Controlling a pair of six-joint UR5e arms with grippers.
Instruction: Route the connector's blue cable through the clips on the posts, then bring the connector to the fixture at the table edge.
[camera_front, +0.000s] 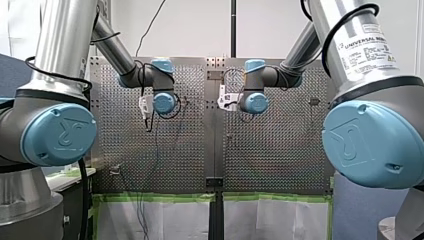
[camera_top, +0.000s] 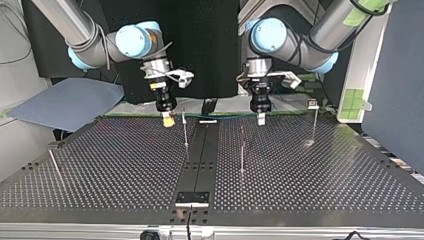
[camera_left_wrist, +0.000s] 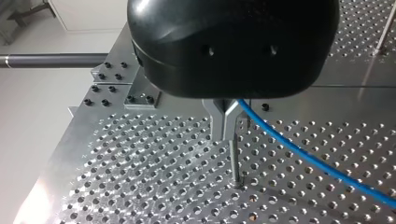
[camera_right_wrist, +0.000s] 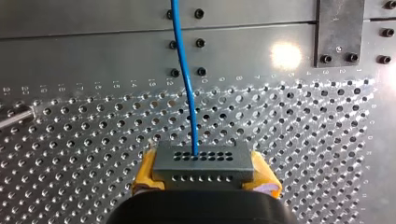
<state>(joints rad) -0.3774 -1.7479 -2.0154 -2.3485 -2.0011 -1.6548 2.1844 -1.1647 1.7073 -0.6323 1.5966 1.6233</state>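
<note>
Here, right gripper (camera_right_wrist: 205, 175) clamps connector (camera_right_wrist: 204, 163) w/ cable (camera_right_wrist: 184, 70)

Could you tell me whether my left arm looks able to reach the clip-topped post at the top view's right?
Probably yes: my left gripper hangs close beside that post, with only bare table showing between them.

Perforated metal table (camera_top: 310, 170), glare spots on it. Front view: pale wall (camera_front: 200, 25) beyond table, black pole (camera_front: 233, 27) against it; green tape (camera_front: 150, 197) along table edge, white sheet (camera_front: 165, 220) below. Top view: black backdrop (camera_top: 210, 45), blue-grey board (camera_top: 65, 102) left, dark blue partition (camera_top: 395, 75) right.
</note>
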